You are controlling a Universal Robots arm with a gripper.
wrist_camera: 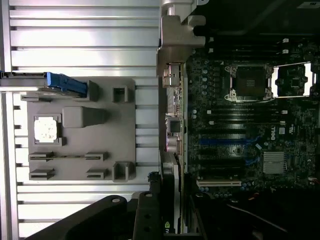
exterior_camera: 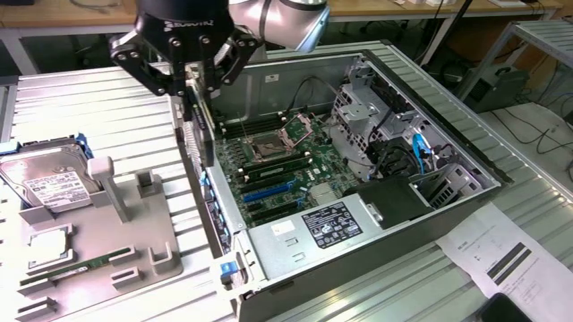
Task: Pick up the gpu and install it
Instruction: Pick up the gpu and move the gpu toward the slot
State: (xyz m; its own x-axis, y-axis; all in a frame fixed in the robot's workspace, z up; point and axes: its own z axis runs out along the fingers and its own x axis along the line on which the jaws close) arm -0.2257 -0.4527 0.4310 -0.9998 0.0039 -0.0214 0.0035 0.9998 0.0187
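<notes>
Gripper (exterior_camera: pixel 192 83) clamped on gpu (exterior_camera: pixel 204 134). Card held upright, edge-on, over wall of open computer case (exterior_camera: pixel 278 84) on exterior view's left, beside motherboard (exterior_camera: pixel 286 161). Case sits on tabletop (exterior_camera: pixel 107 114).

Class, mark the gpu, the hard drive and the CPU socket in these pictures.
gpu (exterior_camera: pixel 204 137), exterior view, on the card's dark face.
hard drive (exterior_camera: pixel 47 180), exterior view, on its white label.
CPU socket (exterior_camera: pixel 268 145), exterior view, on the middle of the open socket.
</notes>
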